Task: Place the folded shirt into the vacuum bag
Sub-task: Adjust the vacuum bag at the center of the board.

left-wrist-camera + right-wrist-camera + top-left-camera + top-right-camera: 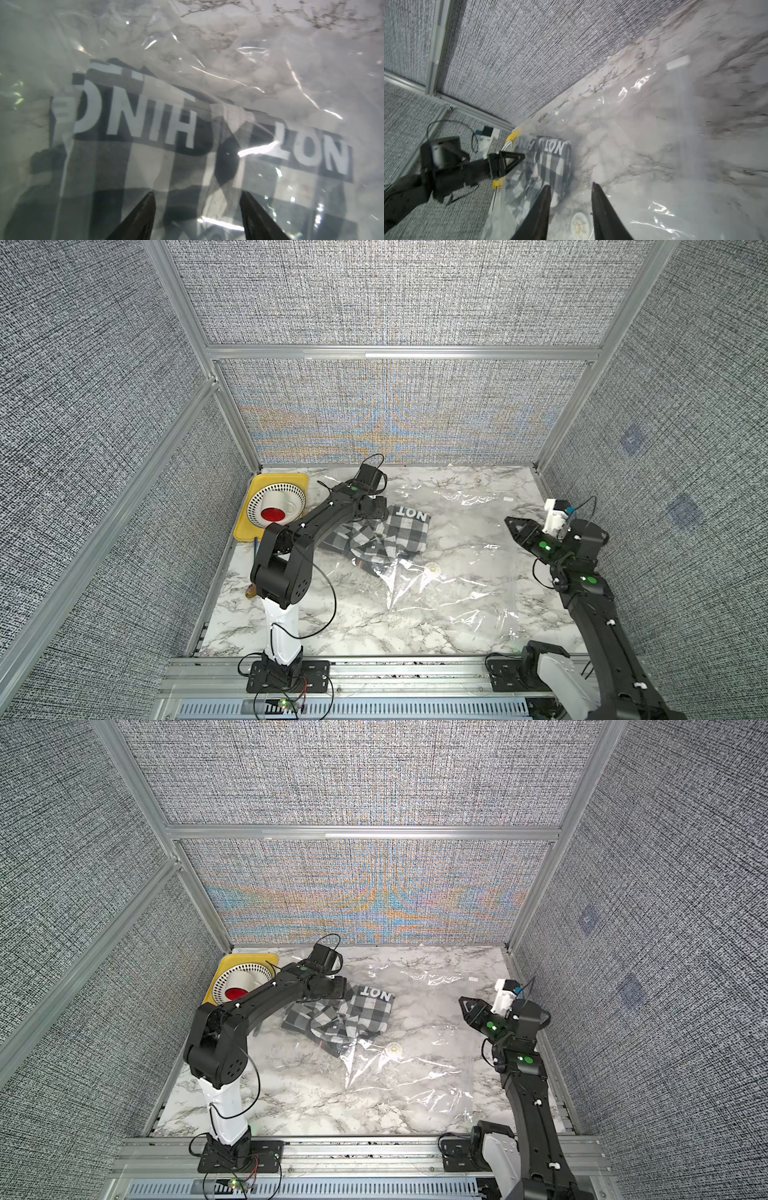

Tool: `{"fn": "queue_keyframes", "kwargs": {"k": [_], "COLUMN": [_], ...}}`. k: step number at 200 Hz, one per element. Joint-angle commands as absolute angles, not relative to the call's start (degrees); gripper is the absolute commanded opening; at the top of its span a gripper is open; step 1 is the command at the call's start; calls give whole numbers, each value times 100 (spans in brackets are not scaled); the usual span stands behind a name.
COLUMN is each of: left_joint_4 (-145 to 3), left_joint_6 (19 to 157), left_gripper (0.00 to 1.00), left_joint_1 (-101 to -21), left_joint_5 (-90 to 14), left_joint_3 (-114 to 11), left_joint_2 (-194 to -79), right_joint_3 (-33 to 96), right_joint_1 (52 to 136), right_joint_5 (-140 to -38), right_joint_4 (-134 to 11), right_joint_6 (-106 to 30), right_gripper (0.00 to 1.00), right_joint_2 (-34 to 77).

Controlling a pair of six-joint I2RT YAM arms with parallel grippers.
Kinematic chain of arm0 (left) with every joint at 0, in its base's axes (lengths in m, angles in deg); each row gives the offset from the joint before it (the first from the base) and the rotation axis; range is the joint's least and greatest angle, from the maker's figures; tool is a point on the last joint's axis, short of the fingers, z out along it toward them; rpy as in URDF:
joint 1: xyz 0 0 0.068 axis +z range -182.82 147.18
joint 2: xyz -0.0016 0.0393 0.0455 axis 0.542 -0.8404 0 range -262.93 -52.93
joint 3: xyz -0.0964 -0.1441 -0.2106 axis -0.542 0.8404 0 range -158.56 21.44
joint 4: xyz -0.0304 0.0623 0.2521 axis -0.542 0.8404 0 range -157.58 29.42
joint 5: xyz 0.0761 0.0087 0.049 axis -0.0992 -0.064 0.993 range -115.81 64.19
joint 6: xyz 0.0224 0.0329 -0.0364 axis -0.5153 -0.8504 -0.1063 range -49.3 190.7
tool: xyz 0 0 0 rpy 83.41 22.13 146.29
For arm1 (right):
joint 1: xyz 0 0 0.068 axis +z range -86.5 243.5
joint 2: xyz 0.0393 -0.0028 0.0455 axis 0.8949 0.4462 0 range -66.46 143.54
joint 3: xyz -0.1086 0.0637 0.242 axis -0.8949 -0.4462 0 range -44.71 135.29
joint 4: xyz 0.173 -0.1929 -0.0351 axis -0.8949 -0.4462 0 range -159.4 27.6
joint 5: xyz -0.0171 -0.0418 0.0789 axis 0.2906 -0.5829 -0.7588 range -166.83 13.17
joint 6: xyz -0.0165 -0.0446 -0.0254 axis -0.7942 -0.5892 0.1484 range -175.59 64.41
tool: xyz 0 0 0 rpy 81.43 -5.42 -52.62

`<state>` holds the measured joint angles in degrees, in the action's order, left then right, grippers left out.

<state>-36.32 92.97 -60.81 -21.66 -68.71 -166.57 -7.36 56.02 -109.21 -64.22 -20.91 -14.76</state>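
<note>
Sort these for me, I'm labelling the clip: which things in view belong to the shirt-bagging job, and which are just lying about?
Job: shirt, bag, left hand, right hand.
Lying about: tray, colander, cup.

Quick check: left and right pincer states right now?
Left pincer: open, gripping nothing.
Right pincer: open, empty.

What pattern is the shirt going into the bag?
The shirt is black, grey and white check with white lettering; clearest in the left wrist view.
</note>
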Motion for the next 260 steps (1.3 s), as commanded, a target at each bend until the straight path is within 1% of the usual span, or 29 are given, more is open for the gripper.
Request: {"fn": "queue_keyframes", "kwargs": {"k": [1, 16, 28, 38, 73, 85, 111, 138, 178, 192, 220, 240, 260], "left_joint_4": [-3694, -3702, -3467, -3393, -3779, -3818, -4025, -4434, -4974, -5123, -5226, -5314, -5402], "left_joint_6": [9137, 9139, 9172, 9181, 9356, 9446, 9675, 9957, 10299, 10357, 10345, 10331, 10340], "left_gripper": [67, 67, 65, 64, 64, 64, 68, 71, 71, 72, 72, 72, 72], "left_joint_1": [-5807, -5468, -5176, -5071, -5157, -5186, -5258, -5376, -5661, -5692, -5685, -5684, -5691], "left_joint_5": [-1488, -1371, -1721, -2011, -2723, -2945, -3262, -3534, -3467, -3379, -3147, -3095, -3173], "left_joint_3": [-6971, -7068, -7269, -7307, -6771, -6680, -6248, -5582, -4638, -4361, -3993, -3839, -3721], "left_joint_2": [-17011, -17380, -17629, -17566, -16530, -16267, -15808, -15473, -15158, -15089, -15097, -15210, -15236], "right_joint_3": [-586, -496, -378, -291, 75, 489, 1228, 2124, 3100, 3053, 2554, 2271, 2185], "right_joint_1": [6145, 6487, 6749, 6972, 7666, 7915, 8368, 8487, 8554, 8617, 8721, 8705, 8687], "right_joint_5": [-10815, -10807, -10778, -10745, -10893, -11004, -11105, -11409, -12100, -12258, -12185, -11996, -12027], "right_joint_4": [-6240, -6202, -6225, -6231, -5825, -5646, -5350, -4859, -3698, -3245, -2691, -2599, -2502], "right_joint_6": [-2327, -2384, -2443, -2483, -2320, -2211, -1999, -1587, -630, -306, -56, -76, -29], "right_gripper": [36, 36, 36, 36, 36, 36, 36, 36, 36, 36, 36, 36, 35], "right_joint_2": [-1227, -985, -762, -593, 187, 575, 1565, 2786, 4512, 4969, 5677, 6013, 6164]}}
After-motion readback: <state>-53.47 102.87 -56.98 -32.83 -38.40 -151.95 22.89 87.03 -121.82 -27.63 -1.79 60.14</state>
